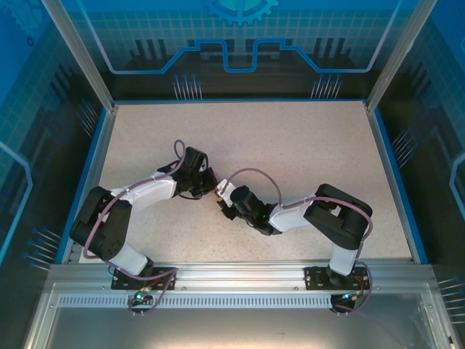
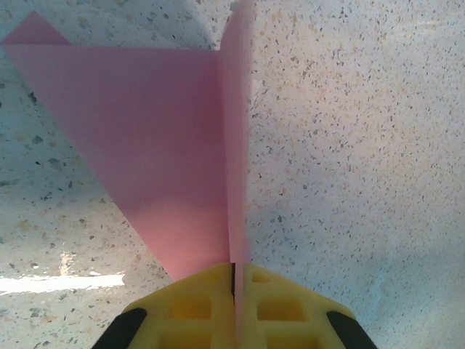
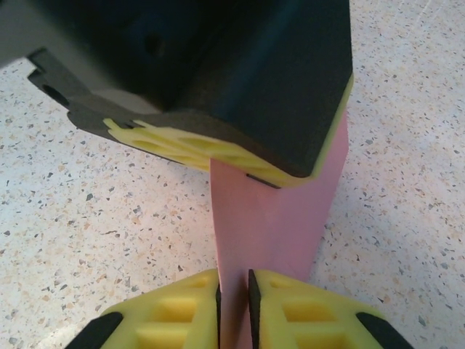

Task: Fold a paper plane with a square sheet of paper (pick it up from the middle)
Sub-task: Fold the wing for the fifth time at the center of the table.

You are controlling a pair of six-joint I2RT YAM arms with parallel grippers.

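The left gripper [image 2: 234,272] pinches the upright fold of the paper plane [image 2: 163,138], while the right gripper [image 3: 234,281], facing it, straddles the same fold, jaws nearly together, perhaps gripping.

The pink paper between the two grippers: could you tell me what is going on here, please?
Both arms are working on a partly folded pink paper over the speckled table. The left gripper is shut on an upright fold of it, and a triangular flap spreads out to one side. The right gripper faces it at close range, its jaws pressed in on the same paper right next to the left one.
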